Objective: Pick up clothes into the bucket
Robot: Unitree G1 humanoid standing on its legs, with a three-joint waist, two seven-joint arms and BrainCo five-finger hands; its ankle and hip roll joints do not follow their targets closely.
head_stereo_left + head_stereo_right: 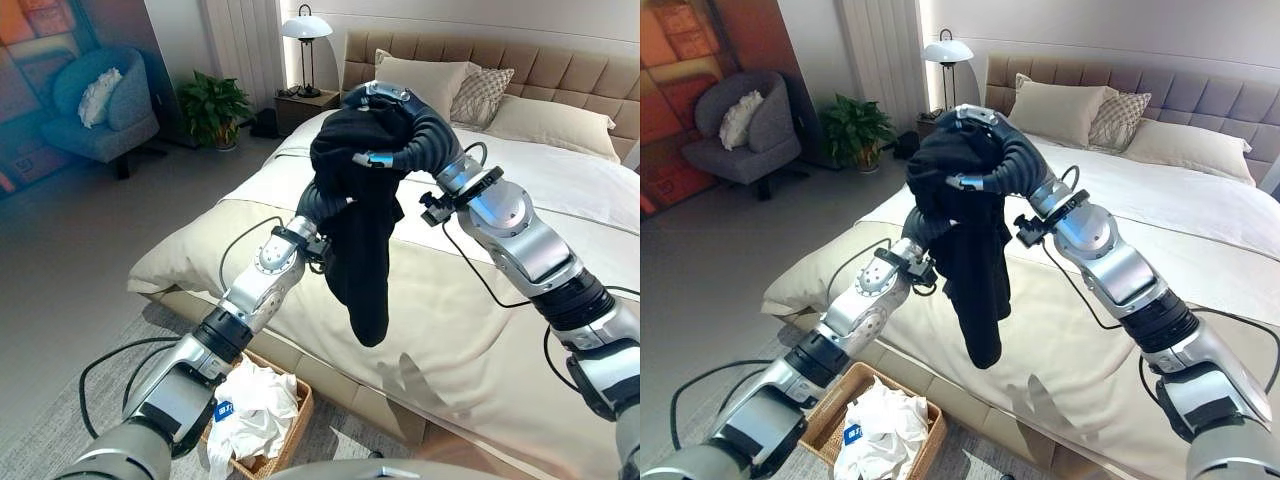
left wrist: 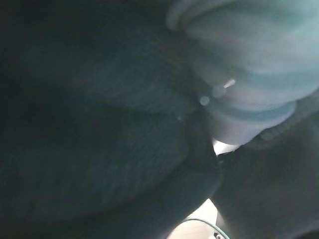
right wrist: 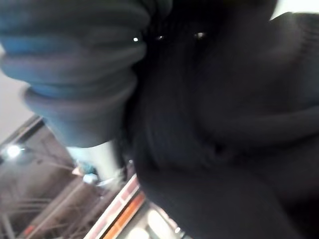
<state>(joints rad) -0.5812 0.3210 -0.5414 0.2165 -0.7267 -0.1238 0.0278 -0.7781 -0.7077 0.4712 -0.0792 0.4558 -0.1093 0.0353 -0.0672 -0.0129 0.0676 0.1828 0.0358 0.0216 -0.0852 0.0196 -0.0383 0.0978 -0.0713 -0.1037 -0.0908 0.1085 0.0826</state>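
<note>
A black garment (image 1: 360,230) hangs in the air above the bed's near edge, its tail dangling down. My right hand (image 1: 410,120) arches over the top of the bundle, with a silver finger (image 1: 372,158) curled across the cloth. From below, my left hand (image 1: 314,206) reaches up into the garment; its fingers are buried in the folds. Dark cloth (image 3: 224,124) lies against the ribbed cover (image 3: 75,74) in the right wrist view, and black cloth (image 2: 99,124) covers the left wrist view too. On the floor by the bed stands a wicker basket (image 1: 296,412) with white clothes (image 1: 250,405) in it.
The beige bed (image 1: 480,330) spreads under and behind the garment, with pillows (image 1: 425,80) at the headboard. A lamp (image 1: 306,40) on a nightstand, a potted plant (image 1: 212,105) and a blue armchair (image 1: 100,105) stand at the back left. Grey floor lies left of the bed.
</note>
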